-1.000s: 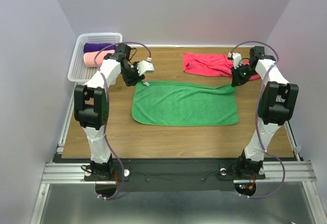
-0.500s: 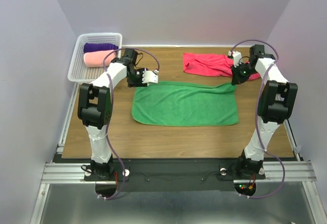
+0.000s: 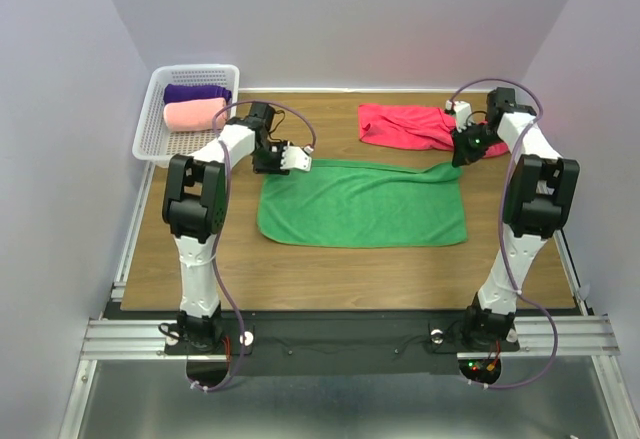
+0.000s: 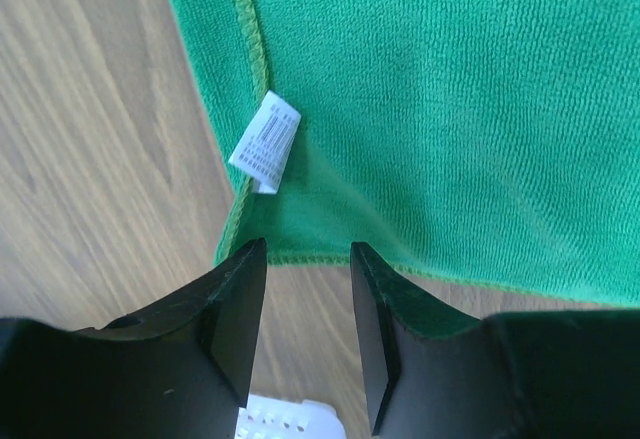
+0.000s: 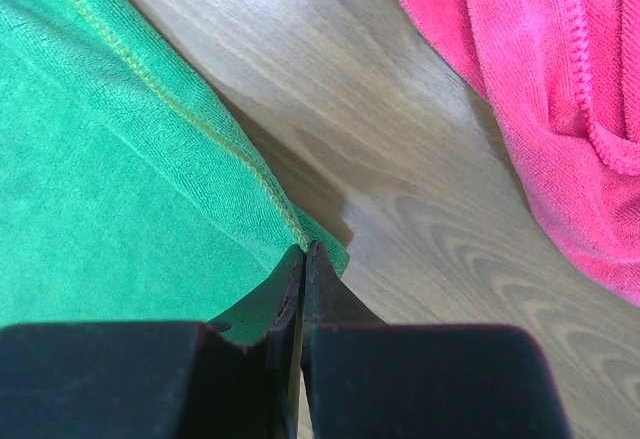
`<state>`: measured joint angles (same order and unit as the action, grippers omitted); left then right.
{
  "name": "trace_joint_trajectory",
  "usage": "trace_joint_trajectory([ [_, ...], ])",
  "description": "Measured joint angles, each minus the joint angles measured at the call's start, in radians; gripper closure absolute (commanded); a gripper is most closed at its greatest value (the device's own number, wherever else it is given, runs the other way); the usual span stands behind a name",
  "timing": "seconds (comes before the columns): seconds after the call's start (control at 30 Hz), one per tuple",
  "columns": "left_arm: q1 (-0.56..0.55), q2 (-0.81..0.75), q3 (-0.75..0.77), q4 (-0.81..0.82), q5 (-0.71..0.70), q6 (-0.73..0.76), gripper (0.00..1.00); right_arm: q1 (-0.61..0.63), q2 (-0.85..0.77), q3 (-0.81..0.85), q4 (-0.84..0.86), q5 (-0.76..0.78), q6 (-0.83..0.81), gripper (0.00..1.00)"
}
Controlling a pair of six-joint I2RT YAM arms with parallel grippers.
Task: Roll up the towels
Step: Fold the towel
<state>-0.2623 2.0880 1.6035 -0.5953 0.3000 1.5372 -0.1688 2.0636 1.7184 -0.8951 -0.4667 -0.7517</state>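
Note:
A green towel [image 3: 362, 204] lies flat in the middle of the table. My left gripper [image 3: 298, 162] hovers at its far left corner, open; in the left wrist view the green towel's hem [image 4: 420, 109] shows between the fingertips, with its white label [image 4: 265, 144] just past the tips. My right gripper [image 3: 458, 159] is shut on the towel's far right corner [image 5: 303, 251], which is lifted slightly. A crimson towel [image 3: 405, 124] lies crumpled at the back right, also seen in the right wrist view [image 5: 560, 79]. Rolled purple [image 3: 196, 92] and salmon-pink [image 3: 193, 113] towels sit in the basket.
The white mesh basket [image 3: 150, 124] stands at the back left corner, against the left wall. Bare wooden tabletop [image 3: 340, 274] stretches from the green towel to the near edge.
My left arm has moved down over the green towel's far left corner, its jaws narrowing a little. The right gripper has kept its hold in place.

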Motion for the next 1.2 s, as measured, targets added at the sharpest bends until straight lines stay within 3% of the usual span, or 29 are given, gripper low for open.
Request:
trace_joint_trajectory([
  [0.17, -0.011, 0.011, 0.003, 0.002, -0.006, 0.0, 0.64, 0.0, 0.014, 0.009, -0.005, 0.003, 0.0, 0.99],
  [0.37, -0.013, 0.011, 0.024, 0.005, -0.009, 0.006, 0.92, 0.0, 0.021, 0.009, -0.012, 0.004, 0.0, 1.0],
  [0.5, -0.013, 0.011, 0.033, 0.004, -0.016, 0.01, 0.99, 0.0, 0.021, 0.01, -0.013, 0.004, 0.0, 0.99],
  [1.1, -0.006, 0.048, 0.124, -0.044, -0.007, -0.024, 1.0, 0.0, 0.026, 0.056, -0.02, 0.014, 0.0, 0.99],
  [1.17, -0.002, 0.038, 0.123, -0.045, 0.001, -0.03, 0.84, 0.0, 0.026, 0.073, -0.021, 0.015, 0.0, 0.99],
  [1.2, 0.002, 0.029, 0.123, -0.047, 0.005, -0.034, 0.67, 0.0, 0.026, 0.08, -0.021, 0.015, 0.001, 0.99],
])
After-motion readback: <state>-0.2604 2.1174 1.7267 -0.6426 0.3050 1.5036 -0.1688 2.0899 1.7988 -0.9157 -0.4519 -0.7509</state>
